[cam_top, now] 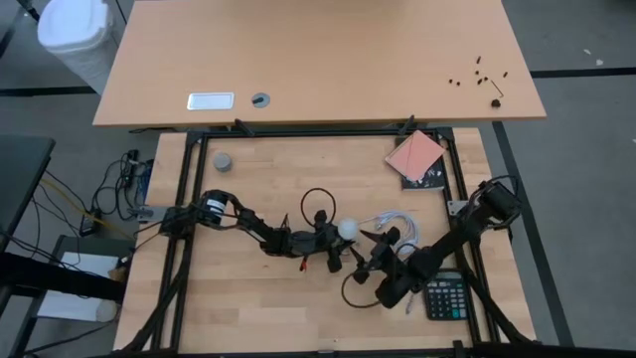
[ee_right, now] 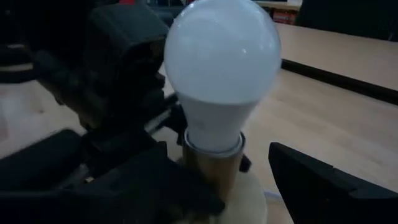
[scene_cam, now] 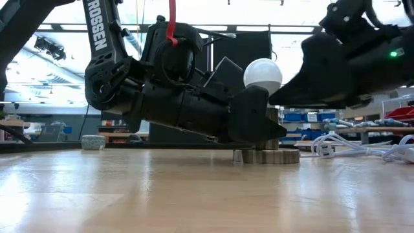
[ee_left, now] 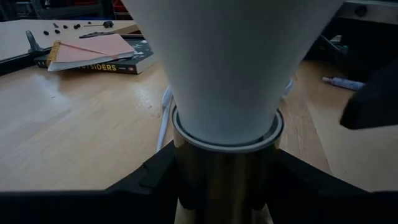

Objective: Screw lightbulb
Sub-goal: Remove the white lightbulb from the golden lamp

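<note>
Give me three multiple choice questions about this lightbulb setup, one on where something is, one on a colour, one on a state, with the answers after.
1. Where is the calculator?
A. On the table's near right part, by the right arm
B. Beside the grey cap
C. On top of the book

2. What colour is the lightbulb?
A. Red
B. White
C. Blue

3. How does the lightbulb stand?
A. Lying on its side on the table
B. Hanging from a cord
C. Upright in the brass socket

Answers:
1 A, the high view shows it near the right arm.
2 B, the bulb's head is white in the low and right wrist views.
3 C, the bulb's neck sits in the socket, with the left gripper closed around the socket and the right gripper open beside the bulb.
</note>
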Motion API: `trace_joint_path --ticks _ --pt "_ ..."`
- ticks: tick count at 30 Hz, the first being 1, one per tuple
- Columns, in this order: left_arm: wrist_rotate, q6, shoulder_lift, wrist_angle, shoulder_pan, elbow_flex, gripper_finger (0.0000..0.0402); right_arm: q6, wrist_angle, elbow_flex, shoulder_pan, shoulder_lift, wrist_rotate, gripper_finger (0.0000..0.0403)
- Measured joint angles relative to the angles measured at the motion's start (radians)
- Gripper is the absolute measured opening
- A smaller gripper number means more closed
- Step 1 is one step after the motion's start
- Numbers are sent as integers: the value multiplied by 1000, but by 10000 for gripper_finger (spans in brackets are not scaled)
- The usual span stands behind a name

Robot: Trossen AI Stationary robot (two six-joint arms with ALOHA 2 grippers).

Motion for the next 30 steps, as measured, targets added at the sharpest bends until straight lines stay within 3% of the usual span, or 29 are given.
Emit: trace_joint_path --ticks 7,12,17,26,30 --pt "0 0 0 1 0 0 188 -337 439 -87 -60 0 -59 291" --pt "0 0 0 3 0 0 188 -510 625 -116 -127 1 -143 291" --pt "-2 0 0 3 0 -1 188 -603 699 -119 -179 5 -235 291" --pt "-1 4 0 -1 -2 0 188 -661 751 -129 -191 5 -235 291" --pt "-1 4 0 -2 -2 0 188 -665 750 -129 -190 5 -233 272"
